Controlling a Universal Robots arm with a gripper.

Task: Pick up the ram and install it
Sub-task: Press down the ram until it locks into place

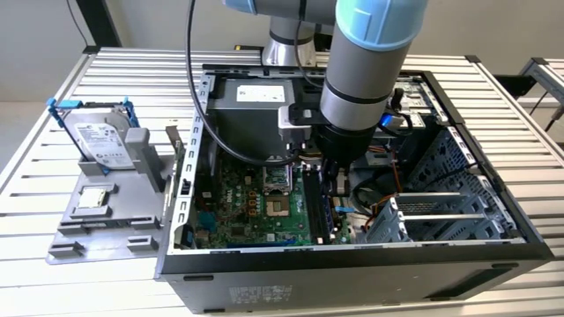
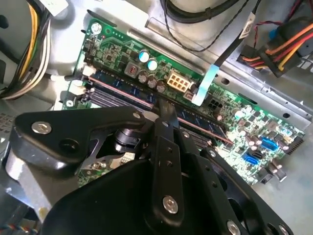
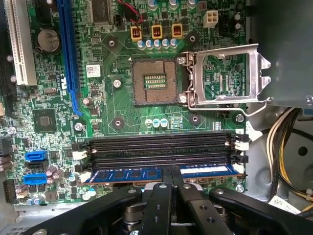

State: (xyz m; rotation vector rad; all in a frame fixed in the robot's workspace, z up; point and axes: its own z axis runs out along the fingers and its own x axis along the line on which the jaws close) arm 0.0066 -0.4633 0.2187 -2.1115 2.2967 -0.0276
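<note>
- Our gripper (image 3: 171, 177) has its two fingers pressed close together, clamped on the top edge of the ram (image 3: 146, 174) near its middle; in the second wrist view the same fingertips (image 2: 165, 111) come down onto the stick (image 2: 193, 120)
- The ram stands on edge in the memory slot nearest the gripper, blue with a pale label (image 3: 205, 169); whether it is fully seated we cannot tell
- We judge the stick light, stiff and thin, with chips and edge contacts that would not take twisting; the bare top edge is the safe place to hold, and pressure should go straight down
- Just beside it run the empty black memory slots (image 3: 161, 144) with white end latches (image 3: 239, 145)
- Farther out sit the open processor socket (image 3: 155, 81) and its metal retention frame (image 3: 226, 73)
- Room is tight: in the exterior view the arm (image 1: 366, 72) reaches into the computer case (image 1: 352, 274), between the power supply (image 1: 251, 99) and the drive cage (image 1: 440, 211), with cables (image 2: 288, 46) near
</note>
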